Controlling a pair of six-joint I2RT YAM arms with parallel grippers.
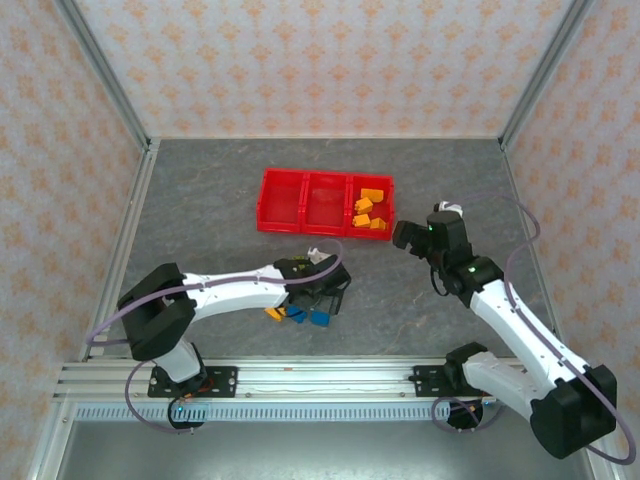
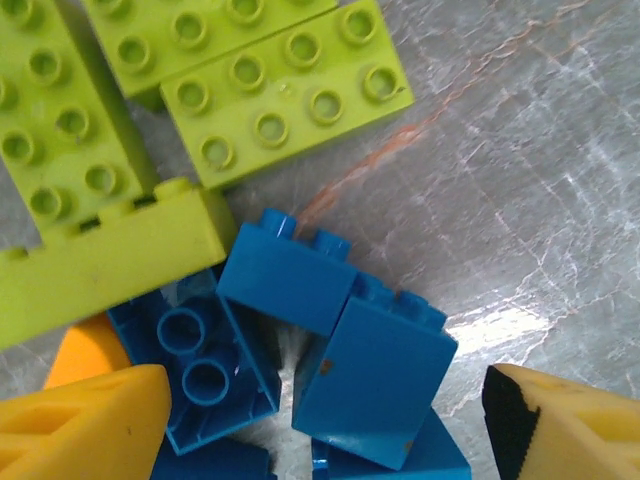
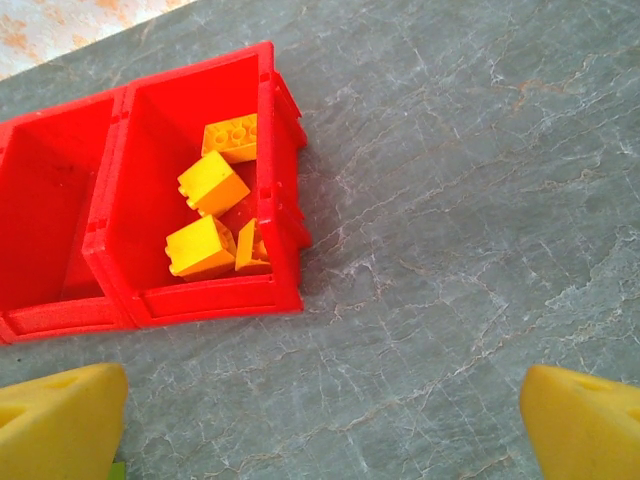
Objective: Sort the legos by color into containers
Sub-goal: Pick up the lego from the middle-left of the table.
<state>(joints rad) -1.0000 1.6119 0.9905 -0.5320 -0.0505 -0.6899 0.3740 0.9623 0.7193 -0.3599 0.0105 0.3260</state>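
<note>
The containers are three compartments of a red tray (image 1: 262, 205) at the table's middle back. Its right compartment (image 3: 275, 180) holds several orange-yellow legos (image 3: 212, 185). A pile of loose legos lies near the front: blue ones (image 2: 375, 385), lime green ones (image 2: 285, 95) and an orange one (image 2: 85, 350). My left gripper (image 2: 320, 430) is low over this pile, open, with blue bricks lying between its fingers; one blue brick (image 2: 195, 370) lies upside down beside the left finger. My right gripper (image 3: 320, 430) hangs open over bare table just right of the tray, holding nothing.
Patterned walls with metal posts close in the table on three sides. The grey stone-look tabletop (image 1: 210, 210) stretches left of the tray. A rail (image 1: 320, 378) carrying both arm bases runs along the near edge.
</note>
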